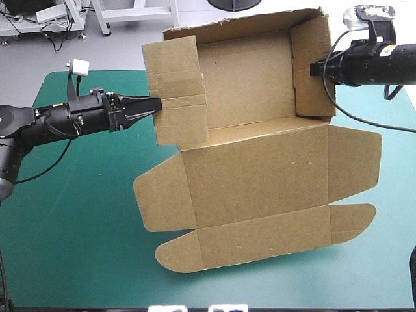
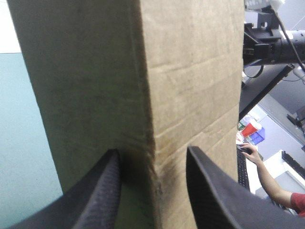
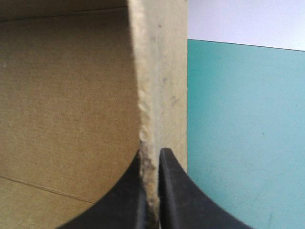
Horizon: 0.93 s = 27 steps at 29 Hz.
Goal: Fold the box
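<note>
My left pincer [image 1: 156,104] stands partly open, its two black fingers [image 2: 97,191] apart with a clear gap between them, and it has hold of nothing. Straight ahead of it, filling the middle of what I see past the tips, is the left side wall of the brown box [image 1: 260,175]: a creased flap with a sharp fold, and that fold runs back into the gap between my fingers. The tips lie against the board or just short of it; I cannot tell which. Beside this pincer, on its outer side, is the teal-green cover [image 1: 78,214].

My right pincer [image 1: 316,67] is all but closed, pinching the box's right side wall. The thin, ragged edge of the board runs up from between the two fingers, which press on either face of it. To one side of this pincer is the brown inside of the tray; to the other, the cover.

The box sits between my two pincers, its tray part open upward with the far wall and both side walls raised. From the tray's near edge the lid spreads out unfolded, away from both pincers toward the table's near edge, with a side flap at each end and a long front strip with rounded ends beyond it
</note>
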### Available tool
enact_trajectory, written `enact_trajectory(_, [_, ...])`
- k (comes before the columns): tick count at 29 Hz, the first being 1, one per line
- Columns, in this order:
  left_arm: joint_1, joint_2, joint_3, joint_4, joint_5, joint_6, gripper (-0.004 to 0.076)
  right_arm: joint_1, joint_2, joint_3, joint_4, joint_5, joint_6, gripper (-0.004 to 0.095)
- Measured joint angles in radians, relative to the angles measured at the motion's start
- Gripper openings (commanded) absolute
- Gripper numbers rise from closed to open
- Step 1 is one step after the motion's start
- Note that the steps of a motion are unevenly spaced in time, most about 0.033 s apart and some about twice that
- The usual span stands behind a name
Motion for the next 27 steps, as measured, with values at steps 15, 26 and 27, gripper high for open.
enact_trajectory(15, [-0.071, -0.002, 0.000, 0.195, -0.151, 0.011, 0.0320, 0.228, 0.000, 0.000, -0.229, -0.055, 0.106, 0.0000])
enact_trajectory(26, [-0.125, 0.022, 0.000, 0.274, -0.325, -0.026, 0.0211, 0.235, -0.058, 0.000, -0.200, -0.039, 0.126, 0.0001])
enact_trajectory(27, [-0.133, 0.030, 0.000, 0.279, -0.340, -0.028, 0.0162, 0.235, -0.065, 0.000, -0.197, -0.036, 0.126, 0.0000])
